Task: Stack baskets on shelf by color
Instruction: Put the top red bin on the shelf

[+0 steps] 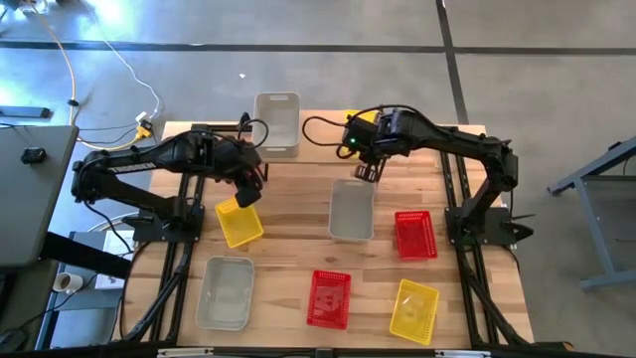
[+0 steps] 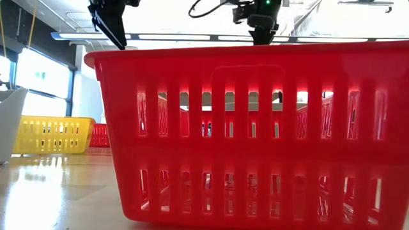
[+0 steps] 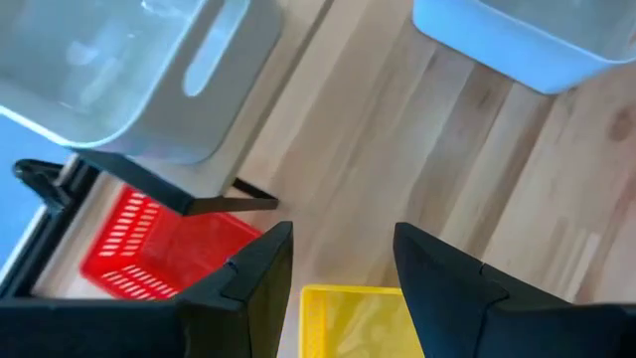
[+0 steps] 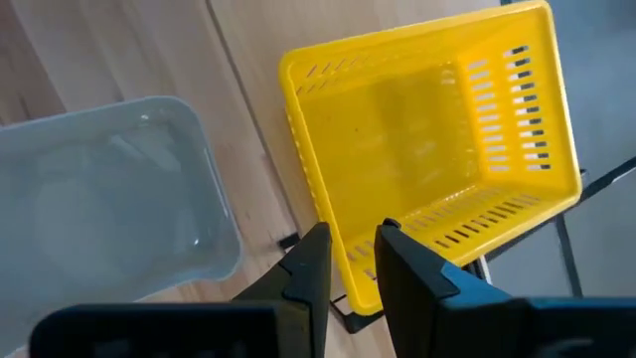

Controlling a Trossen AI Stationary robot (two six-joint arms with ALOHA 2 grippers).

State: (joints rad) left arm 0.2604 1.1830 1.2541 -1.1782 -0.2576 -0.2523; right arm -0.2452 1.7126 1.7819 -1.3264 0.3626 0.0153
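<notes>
One yellow basket [image 1: 238, 221] below left pincer [image 1: 250, 189].

Likely a robotics lab — concrete floor [image 1: 556, 60], loose cables [image 1: 109, 60]

Grey floor [image 1: 328, 25] crossed by dark lines; cables [image 1: 109, 60] upper left; bright windows [image 2: 45, 83] at left in the low view.

From table height a red basket [image 2: 255, 134] fills my view and hides most of the tabletop behind it. Overhead, the right arm covers much of the yellow basket [image 1: 360, 118] on the shelf [image 1: 298, 154].
</notes>
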